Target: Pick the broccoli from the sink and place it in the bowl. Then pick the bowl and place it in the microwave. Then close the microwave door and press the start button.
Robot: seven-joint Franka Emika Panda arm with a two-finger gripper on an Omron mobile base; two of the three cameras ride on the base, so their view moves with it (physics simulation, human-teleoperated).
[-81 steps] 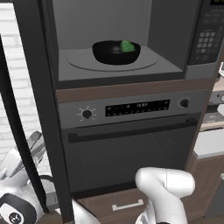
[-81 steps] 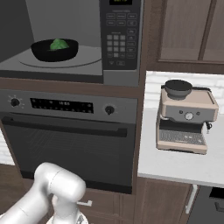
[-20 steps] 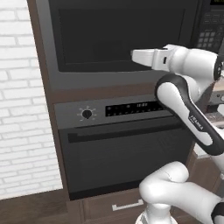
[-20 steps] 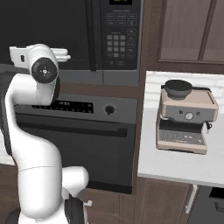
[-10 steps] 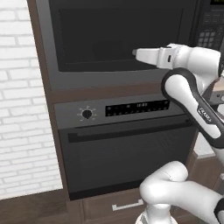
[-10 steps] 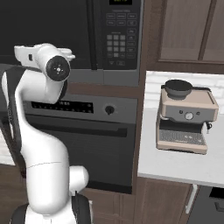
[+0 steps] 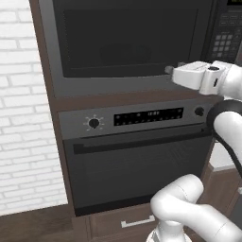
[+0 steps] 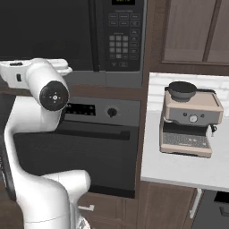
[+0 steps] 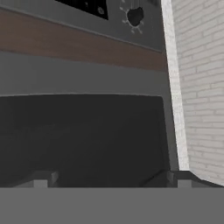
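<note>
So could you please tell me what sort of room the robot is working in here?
A home kitchen, rendered: a built-in microwave sits above an oven in a wood-trimmed column, and an espresso machine stands on the white counter to the right.

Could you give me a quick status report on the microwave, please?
Gripper open, empty, at the microwave door. Door shut. Keypad panel unobstructed, start not yet pressed.

White brick wall (image 7: pixel 23 118) left of dark built-in oven (image 7: pixel 137 160); beige espresso machine (image 8: pixel 190 118) on white surface (image 8: pixel 179 170) under brown cabinets (image 8: pixel 192 31).
</note>
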